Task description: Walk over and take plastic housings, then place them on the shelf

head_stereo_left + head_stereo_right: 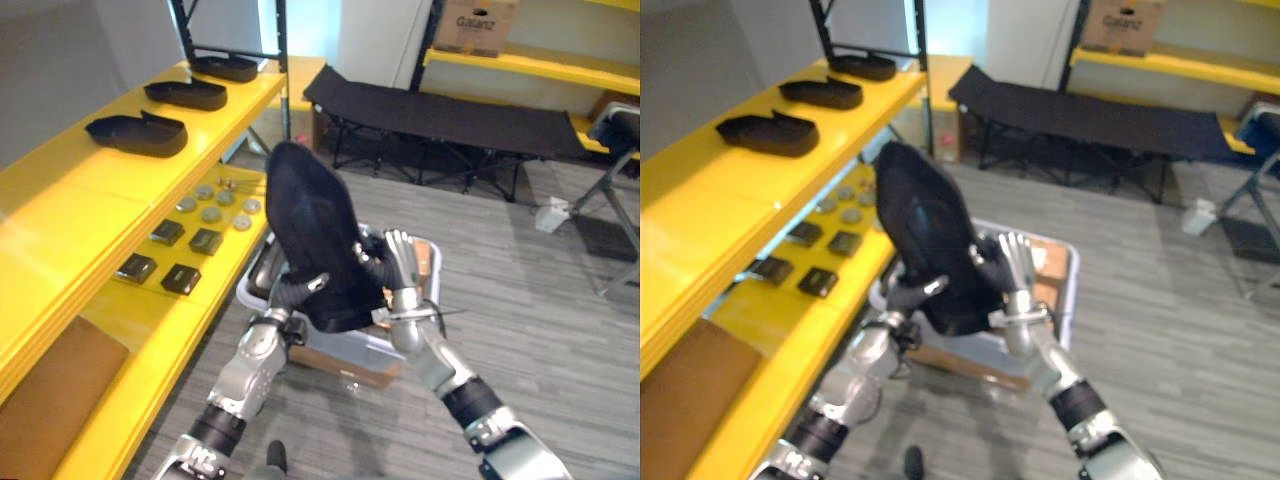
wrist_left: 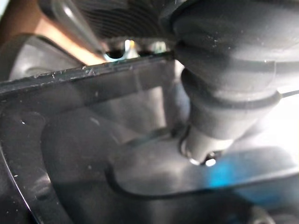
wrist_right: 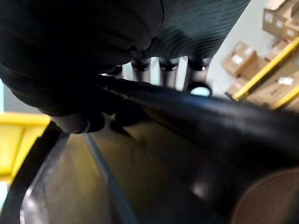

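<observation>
I hold a large black plastic housing (image 1: 310, 230) upright between both hands, above a grey bin (image 1: 1067, 290). My left hand (image 1: 285, 292) grips its lower left edge, with the thumb (image 2: 219, 107) pressed on the inner face of the housing (image 2: 93, 140). On the right side, my right hand (image 1: 403, 280) has its fingers (image 3: 168, 70) behind the housing's rim (image 3: 187, 116) and its thumb in front. Three more black housings (image 1: 140, 132) (image 1: 187, 94) (image 1: 226, 67) lie in a row on the top level of the yellow shelf (image 1: 120, 190) to my left.
The shelf's lower level carries small black squares (image 1: 190, 240), round discs (image 1: 215, 205) and a brown sheet (image 1: 50, 400). The bin holds a cardboard box (image 1: 350, 368). A black camp cot (image 1: 450, 115) stands behind, with a chair (image 1: 615, 150) at the right.
</observation>
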You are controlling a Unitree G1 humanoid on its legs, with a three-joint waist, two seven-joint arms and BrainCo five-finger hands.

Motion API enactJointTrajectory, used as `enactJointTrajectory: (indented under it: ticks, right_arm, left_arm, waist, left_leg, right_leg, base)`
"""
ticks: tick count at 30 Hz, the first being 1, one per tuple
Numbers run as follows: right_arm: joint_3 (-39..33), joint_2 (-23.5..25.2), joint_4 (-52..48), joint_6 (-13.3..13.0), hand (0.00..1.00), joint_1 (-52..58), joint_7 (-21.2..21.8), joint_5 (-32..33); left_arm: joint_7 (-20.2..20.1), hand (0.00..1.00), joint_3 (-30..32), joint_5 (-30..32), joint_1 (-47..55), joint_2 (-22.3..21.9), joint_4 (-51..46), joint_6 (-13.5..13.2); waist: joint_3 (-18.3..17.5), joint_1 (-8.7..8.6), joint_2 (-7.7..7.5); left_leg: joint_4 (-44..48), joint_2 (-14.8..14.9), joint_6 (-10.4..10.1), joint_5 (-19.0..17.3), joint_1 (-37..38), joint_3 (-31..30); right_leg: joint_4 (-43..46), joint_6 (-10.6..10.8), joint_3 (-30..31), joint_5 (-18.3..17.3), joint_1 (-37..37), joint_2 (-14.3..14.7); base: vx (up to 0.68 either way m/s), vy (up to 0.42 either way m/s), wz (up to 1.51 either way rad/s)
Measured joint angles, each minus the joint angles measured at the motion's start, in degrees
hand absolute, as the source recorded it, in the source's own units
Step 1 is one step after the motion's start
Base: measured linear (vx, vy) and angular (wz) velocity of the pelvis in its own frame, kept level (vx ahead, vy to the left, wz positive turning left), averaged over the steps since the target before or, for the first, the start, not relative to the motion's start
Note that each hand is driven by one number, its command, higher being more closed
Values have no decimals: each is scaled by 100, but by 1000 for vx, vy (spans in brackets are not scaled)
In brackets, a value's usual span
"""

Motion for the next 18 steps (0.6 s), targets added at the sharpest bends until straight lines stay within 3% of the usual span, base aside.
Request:
enactJointTrajectory:
  ticks: [5, 8, 10, 12, 14, 18]
  right_arm:
    - [39, 14, -2, -93, 0, 20, 26, 596]
    - [-190, 71, -373, -339, 0, 176, 145, 1003]
    - [-354, 155, -1021, -651, 0, 317, 460, 1527]
    - [-584, 251, -1456, -804, 0, 321, 752, 1972]
    - [-1164, 272, -1847, -1045, 0, 343, 1280, 2886]
    - [-2246, 263, -2465, -1345, 0, 557, 2091, 4243]
  left_arm:
    - [325, 100, -83, 138, 2, 37, -164, -4]
    - [688, 100, 30, 714, 16, -8, -429, -4]
    - [948, 100, 362, 1143, 27, -103, -660, -28]
    - [1168, 100, 714, 1494, 27, -229, -835, -86]
    - [1478, 100, 1264, 2100, 63, -310, -950, -309]
    - [1880, 100, 1984, 2702, 155, -285, -1234, -517]
  waist:
    - [0, -1, 0]
    - [0, 4, 0]
    - [0, -25, 0]
    - [0, -37, 1]
    - [0, -44, 1]
    - [-3, -94, 7]
  left_leg:
    - [0, 0, -1, -1, -5, 4]
    - [0, -12, -1, -1, -4, 12]
    - [0, -16, -1, 0, 10, 28]
    - [0, -21, -2, 0, 30, 42]
    - [-12, -19, -2, -1, 102, 90]
    - [-36, -10, -5, -5, 137, 165]
  right_leg:
    - [-14, -3, 0, -2, -2, 0]
    - [-6, 0, -15, 3, -8, 3]
    - [17, 3, -11, 14, -14, 3]
    - [51, 0, -8, 14, -17, 4]
    - [78, -17, 2, 0, 28, 0]
    - [89, -79, 28, -47, 23, -5]
  base:
    - [0, 0, 0]
    - [0, 0, 0]
    - [24, 17, -4]
    - [9, 9, -2]
    - [1, 11, -4]
    - [-21, 15, -7]
